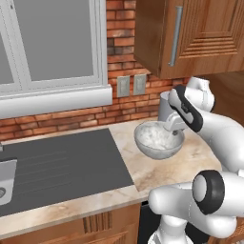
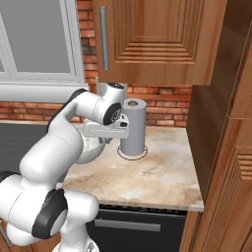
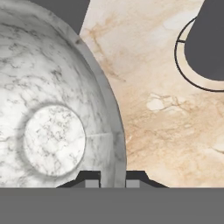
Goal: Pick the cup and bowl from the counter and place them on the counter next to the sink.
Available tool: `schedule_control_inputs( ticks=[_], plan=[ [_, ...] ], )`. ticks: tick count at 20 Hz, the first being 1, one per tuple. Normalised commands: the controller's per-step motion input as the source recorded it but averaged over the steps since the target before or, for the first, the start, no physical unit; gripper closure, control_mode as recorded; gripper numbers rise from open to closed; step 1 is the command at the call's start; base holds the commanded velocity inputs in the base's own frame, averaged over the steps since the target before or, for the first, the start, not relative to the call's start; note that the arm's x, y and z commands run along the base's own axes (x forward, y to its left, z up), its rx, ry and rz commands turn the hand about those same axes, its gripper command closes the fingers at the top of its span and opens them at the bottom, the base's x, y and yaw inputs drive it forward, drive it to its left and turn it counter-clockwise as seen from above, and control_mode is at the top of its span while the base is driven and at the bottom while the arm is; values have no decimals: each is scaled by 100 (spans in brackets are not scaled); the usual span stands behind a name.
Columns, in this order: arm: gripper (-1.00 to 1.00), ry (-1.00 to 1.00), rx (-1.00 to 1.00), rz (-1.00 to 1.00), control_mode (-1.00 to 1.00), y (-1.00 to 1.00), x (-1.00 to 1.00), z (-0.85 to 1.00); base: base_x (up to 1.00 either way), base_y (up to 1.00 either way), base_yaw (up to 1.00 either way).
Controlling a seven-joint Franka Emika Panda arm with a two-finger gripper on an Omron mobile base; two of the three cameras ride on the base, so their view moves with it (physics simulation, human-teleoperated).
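Hand view shows gripper (image 3: 110, 178) apparently pinching bowl (image 3: 52, 109) rim.

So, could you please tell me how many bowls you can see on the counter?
1. The bowl sits on the counter, right of the sink. The arm may hide other things.

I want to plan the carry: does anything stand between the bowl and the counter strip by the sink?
Nothing visible does. The bowl, its rim between the jaws, is just right of the sink, with bare counter between; the paper towel roll stands on its far side.
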Motion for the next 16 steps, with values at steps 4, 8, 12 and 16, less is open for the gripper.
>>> schedule_control_inputs(
  ticks=[4,8,12,16],
  plan=[
    [100,0,0,0,100,0,0,0,0,0,0],
    [100,0,0,0,100,0,0,0,0,0,0],
    [100,0,0,0,100,0,0,0,0,0,0],
    [100,0,0,0,100,0,0,0,0,0,0]
  ],
)
